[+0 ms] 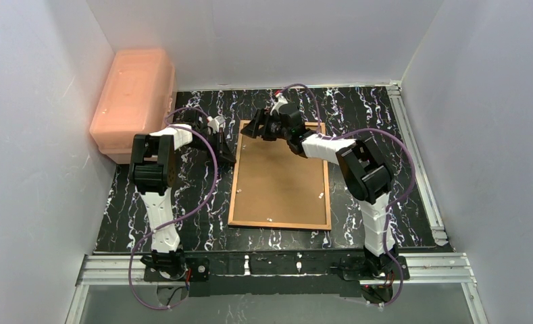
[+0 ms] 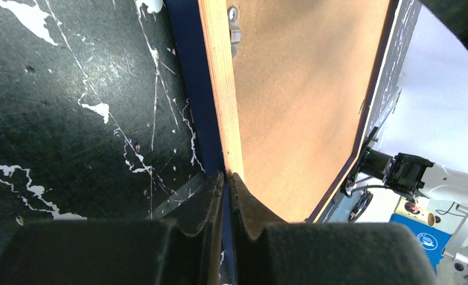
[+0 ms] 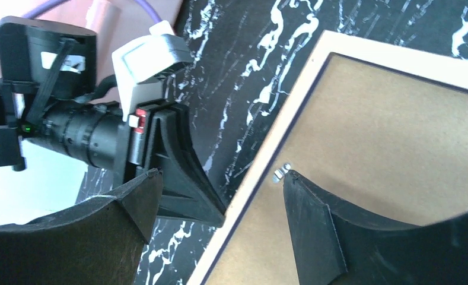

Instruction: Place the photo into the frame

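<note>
Top external: frame (image 1: 280,225) back-up, far edge partly behind right hand (image 1: 258,129).

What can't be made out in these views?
Photo: in no view; whether it lies under the backing board cannot be told.
Frame front: face down, hidden in every view.
Frame's far left corner, top view: partly covered by the right gripper.
Whether the left gripper pinches the rim, left wrist view: its fingers hide the contact.

Large frame (image 1: 280,225) face-down, central; wood-brown rear edges up, navy border underneath.
</note>
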Available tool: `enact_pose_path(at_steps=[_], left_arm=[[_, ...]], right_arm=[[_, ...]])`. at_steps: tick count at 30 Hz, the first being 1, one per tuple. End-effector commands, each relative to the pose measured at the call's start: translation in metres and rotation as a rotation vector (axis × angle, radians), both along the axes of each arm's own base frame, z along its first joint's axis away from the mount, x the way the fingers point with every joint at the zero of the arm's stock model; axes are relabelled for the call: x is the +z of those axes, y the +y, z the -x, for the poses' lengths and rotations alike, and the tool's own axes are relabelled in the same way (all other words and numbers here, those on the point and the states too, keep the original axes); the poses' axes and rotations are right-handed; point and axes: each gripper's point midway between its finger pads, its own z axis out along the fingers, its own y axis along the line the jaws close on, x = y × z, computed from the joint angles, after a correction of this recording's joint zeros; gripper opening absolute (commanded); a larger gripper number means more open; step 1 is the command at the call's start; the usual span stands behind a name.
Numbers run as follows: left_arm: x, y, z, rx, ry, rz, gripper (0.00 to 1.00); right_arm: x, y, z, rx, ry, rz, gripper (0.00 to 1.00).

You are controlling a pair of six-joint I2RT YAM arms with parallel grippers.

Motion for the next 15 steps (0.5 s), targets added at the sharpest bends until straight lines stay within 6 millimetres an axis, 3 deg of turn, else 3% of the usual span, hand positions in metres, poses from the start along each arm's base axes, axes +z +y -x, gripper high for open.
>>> enact_pose_path(at_steps=[1,6,15], left_arm=[[0.004,-0.002,0.021,-0.029,0.027,-0.018,0.06],[0.005,-0.004,0.03,-0.036,0.033,0.007,0.06],[0.01,-0.009,0.028,-0.019,0.03,0.045,0.06]], right_arm=[[-0.01,-0.006,0.002,-0.016,0.0,0.054,0.83],[-0.015,0.003,-0.001,-0.002,-0.011,0.111,0.83],[-0.035,0.028,0.013,0.045,0.028,0.147,0.84]])
